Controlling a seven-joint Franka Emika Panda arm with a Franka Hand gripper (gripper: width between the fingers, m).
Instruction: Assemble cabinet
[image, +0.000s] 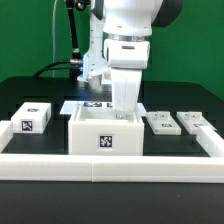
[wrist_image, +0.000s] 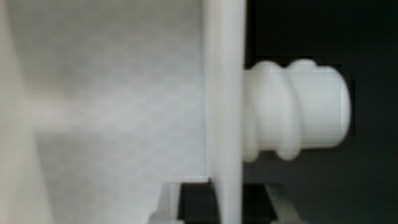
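Note:
The cabinet box (image: 107, 132), a large white open-topped square with a marker tag on its front, stands mid-table. My gripper (image: 122, 72) is right above it, shut on the box's own back wall. In the wrist view the wall (wrist_image: 222, 90) shows as a thin white edge between my two dark fingers (wrist_image: 192, 205). My gripper (wrist_image: 224, 192) clamps it from both sides. A ribbed white knob (wrist_image: 302, 110) sticks out on one side of the wall. A blurred white surface fills the other side.
A white tagged piece (image: 33, 117) lies at the exterior view's left of the box. Two smaller tagged pieces (image: 160, 122) (image: 192, 122) lie at its right. The marker board (image: 88, 105) lies behind the box. A long low white rail (image: 110, 162) runs along the front.

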